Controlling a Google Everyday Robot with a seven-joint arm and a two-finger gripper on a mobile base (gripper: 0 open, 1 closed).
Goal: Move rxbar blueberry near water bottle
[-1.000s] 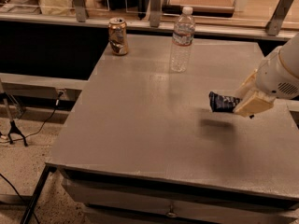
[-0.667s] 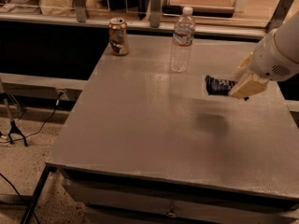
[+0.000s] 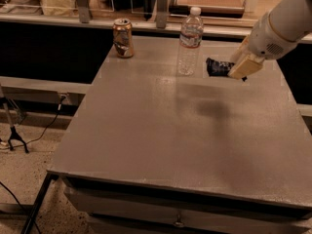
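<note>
The robot's cream 2-finger gripper [image 3: 240,70] grips the small, flat, dark navy rxbar blueberry [image 3: 217,67] by its right end, jaws narrowed on the wrapper. The bar hangs, apparently clear of the grey metal table [image 3: 161,130], just right of the tall clear plastic water bottle [image 3: 189,40]. Light, thin and crinkly, it likely suits an end pinch.

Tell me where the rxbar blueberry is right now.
In the camera view, the rxbar blueberry is held in the gripper above the far right part of the table, just right of the water bottle.
</note>
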